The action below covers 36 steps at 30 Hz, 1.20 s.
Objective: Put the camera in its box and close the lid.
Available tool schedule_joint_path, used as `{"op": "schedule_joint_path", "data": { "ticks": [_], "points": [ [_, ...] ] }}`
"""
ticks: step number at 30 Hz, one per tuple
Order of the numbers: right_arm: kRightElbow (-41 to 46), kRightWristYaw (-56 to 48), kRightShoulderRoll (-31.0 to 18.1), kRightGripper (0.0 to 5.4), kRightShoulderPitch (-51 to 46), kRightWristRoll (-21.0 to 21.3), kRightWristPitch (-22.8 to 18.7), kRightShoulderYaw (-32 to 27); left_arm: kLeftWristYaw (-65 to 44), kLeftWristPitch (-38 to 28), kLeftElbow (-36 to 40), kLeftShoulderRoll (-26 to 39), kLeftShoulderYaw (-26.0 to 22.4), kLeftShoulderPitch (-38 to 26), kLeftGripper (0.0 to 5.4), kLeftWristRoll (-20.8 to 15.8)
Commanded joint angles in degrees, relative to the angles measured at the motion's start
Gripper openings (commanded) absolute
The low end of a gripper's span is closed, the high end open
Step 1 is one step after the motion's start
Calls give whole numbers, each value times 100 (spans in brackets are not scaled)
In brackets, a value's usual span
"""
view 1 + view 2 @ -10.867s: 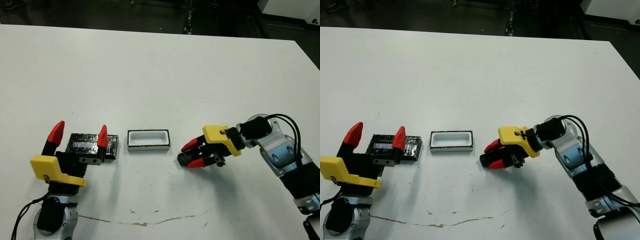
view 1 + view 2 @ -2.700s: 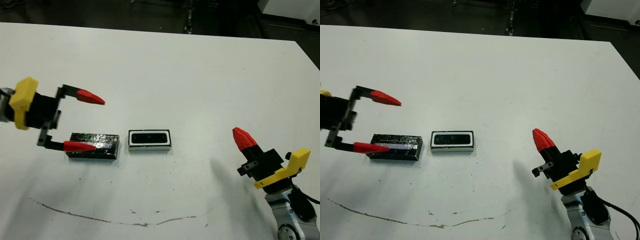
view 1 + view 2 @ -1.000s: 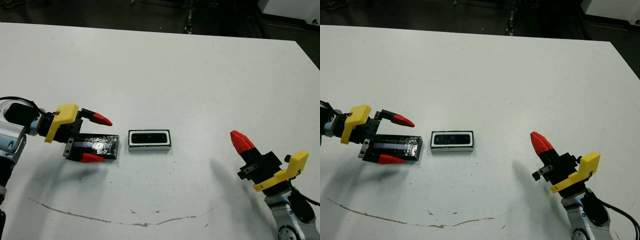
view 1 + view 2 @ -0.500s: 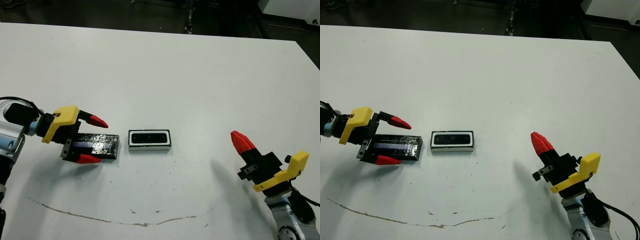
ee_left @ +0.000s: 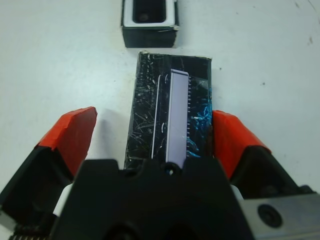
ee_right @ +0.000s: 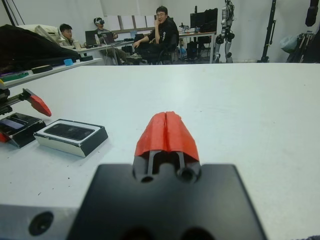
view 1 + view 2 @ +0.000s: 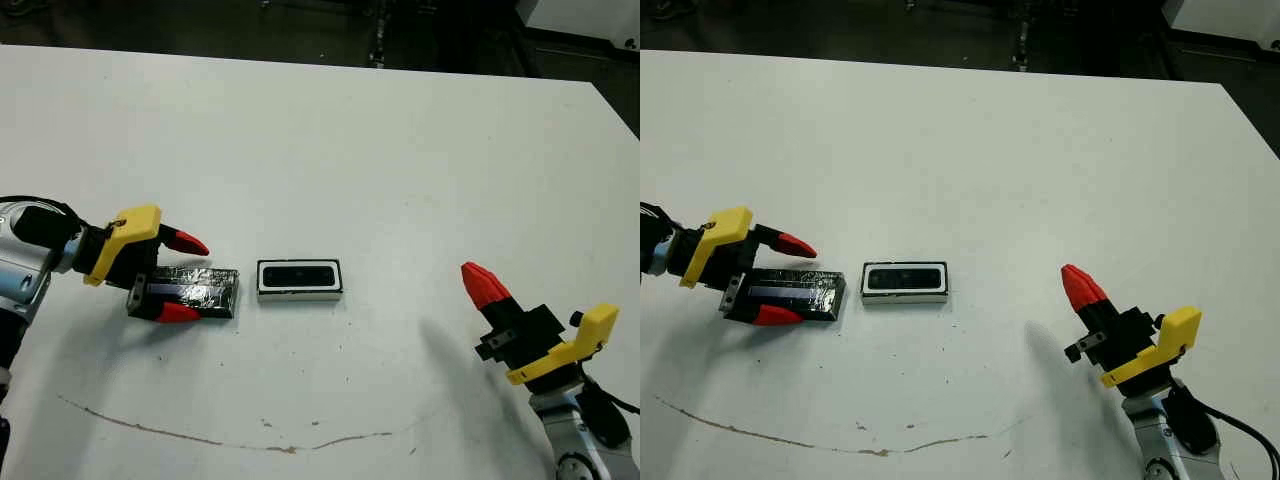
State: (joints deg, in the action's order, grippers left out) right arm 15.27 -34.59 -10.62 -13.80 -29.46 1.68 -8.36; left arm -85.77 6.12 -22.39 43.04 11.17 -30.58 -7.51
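The camera [image 7: 299,275] lies flat inside the white-rimmed box [image 7: 300,264] at the table's middle front. Just left of the box lies the black speckled lid [image 7: 205,290], its pale strip [image 5: 177,115] facing up. My left gripper [image 7: 183,277] is open and straddles the lid's left end, one red fingertip [image 5: 72,135] clear of one long side, the other [image 5: 232,140] right against the opposite side. My right gripper [image 7: 485,285] is shut, holds nothing, and hangs raised at the front right, well away from the box [image 6: 70,135].
A thin dark line [image 7: 200,435] runs across the white table [image 7: 400,150] near its front edge. Beyond the table's far edge, several people [image 6: 160,30] sit at desks.
The camera, held by my right gripper beside the empty box earlier, now lies in the box and that arm has withdrawn. My left gripper came down around the lid and its fingers stayed open.
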Motion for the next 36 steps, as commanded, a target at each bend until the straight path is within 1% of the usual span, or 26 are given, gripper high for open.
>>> {"op": "schedule_joint_path", "data": {
  "ticks": [1, 5, 8, 10, 14, 19, 21, 23, 25, 27, 31, 36],
  "points": [
    [-5, -11, -72, 0, -35, -25, -19, -23, 127, 395, 266, 172, 34, 119, 505, 88],
    [39, 47, -83, 0, -58, 4, -61, -20, 235, 474, 382, 162, -37, 237, 446, -17],
    [61, 67, -95, 0, -68, 13, -87, -15, 289, 480, 418, 179, -30, 272, 401, -4],
    [55, 52, -97, 0, -64, -5, -93, -12, 275, 438, 388, 185, -16, 266, 366, 1],
    [34, 23, -95, 0, -60, -13, -66, -9, 222, 398, 279, 165, -7, 246, 316, -30],
    [38, 44, -98, 0, -69, 31, -50, -5, 188, 420, 209, 162, 15, 208, 315, -41],
    [60, 70, -95, 0, -82, 42, -66, 2, 211, 380, 151, 122, -30, 215, 315, -97],
    [89, 100, -102, 0, -93, 57, -97, 9, 305, 416, 106, 82, -97, 240, 315, -161],
    [36, 63, -93, 0, -72, 67, -26, 16, 484, 469, 126, 35, -214, 303, 315, -226],
    [6, 48, -82, 0, -61, 60, -1, 24, 710, 646, 193, -8, -340, 373, 315, -306],
    [44, 111, -76, 0, -99, 113, -14, 39, 1031, 716, 263, -116, -626, 476, 315, -519],
    [71, 143, -68, 0, -113, 174, 5, 60, 1124, 875, 290, -294, -975, 474, 315, -983]
  ]
}}
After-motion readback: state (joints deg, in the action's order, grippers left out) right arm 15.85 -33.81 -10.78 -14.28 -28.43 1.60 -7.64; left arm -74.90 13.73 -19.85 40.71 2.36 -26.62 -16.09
